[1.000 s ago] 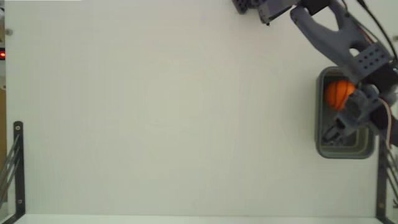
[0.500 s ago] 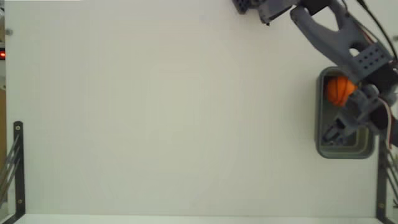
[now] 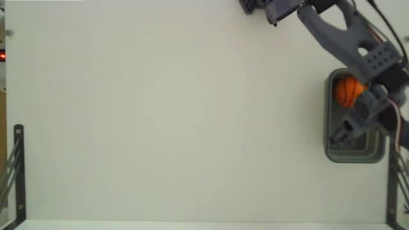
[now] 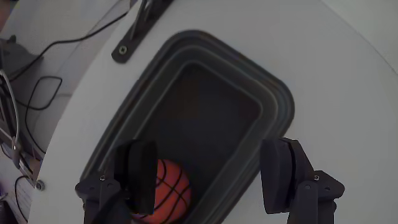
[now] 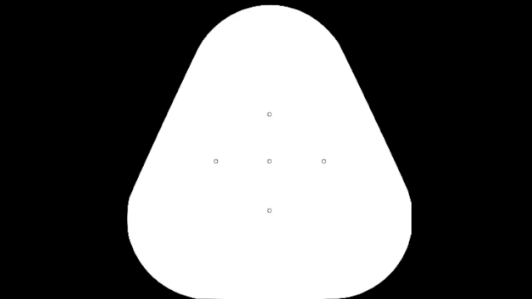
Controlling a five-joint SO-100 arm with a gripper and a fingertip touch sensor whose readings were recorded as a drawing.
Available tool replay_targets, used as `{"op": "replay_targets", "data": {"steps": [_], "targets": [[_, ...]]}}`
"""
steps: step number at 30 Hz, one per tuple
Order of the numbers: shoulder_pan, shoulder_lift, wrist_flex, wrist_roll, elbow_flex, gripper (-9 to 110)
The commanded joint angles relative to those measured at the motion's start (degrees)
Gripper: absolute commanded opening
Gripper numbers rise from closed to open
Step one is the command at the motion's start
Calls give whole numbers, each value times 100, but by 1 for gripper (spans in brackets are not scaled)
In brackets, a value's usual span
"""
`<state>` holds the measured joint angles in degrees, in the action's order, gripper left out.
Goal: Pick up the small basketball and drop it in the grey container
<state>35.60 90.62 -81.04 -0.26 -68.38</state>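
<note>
The small basketball (image 3: 347, 91), orange with black seams, lies inside the grey container (image 3: 354, 158) at the tub's upper end in the fixed view. The wrist view shows the ball (image 4: 171, 190) on the tub floor, close beside my left finger (image 4: 143, 174), with the stepped rim (image 4: 273, 93) around it. My gripper (image 3: 348, 131) hangs over the container, and in the wrist view the gripper (image 4: 210, 155) is open with its fingers wide apart and nothing held between them. The arm hides part of the tub's right side in the fixed view.
The container stands near the right edge of the white table (image 3: 179, 121). Black metal brackets (image 3: 18, 172) stand at the lower left and lower right (image 3: 391, 185). Cables (image 4: 37, 93) run beyond the table edge. The arm's base (image 3: 268, 7) is at the top.
The ball has shifted slightly toward the upper end of the tub. The gripper has drifted a little upward over the container and stays open.
</note>
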Motion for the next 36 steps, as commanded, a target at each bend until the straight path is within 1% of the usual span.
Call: {"op": "replay_targets", "data": {"steps": [1, 17, 36], "targets": [[-79, 588, -68, 26, -89, 110], [-812, 1549, -73, 26, -1043, 110], [-1996, 3101, -82, 26, -2584, 110]]}}
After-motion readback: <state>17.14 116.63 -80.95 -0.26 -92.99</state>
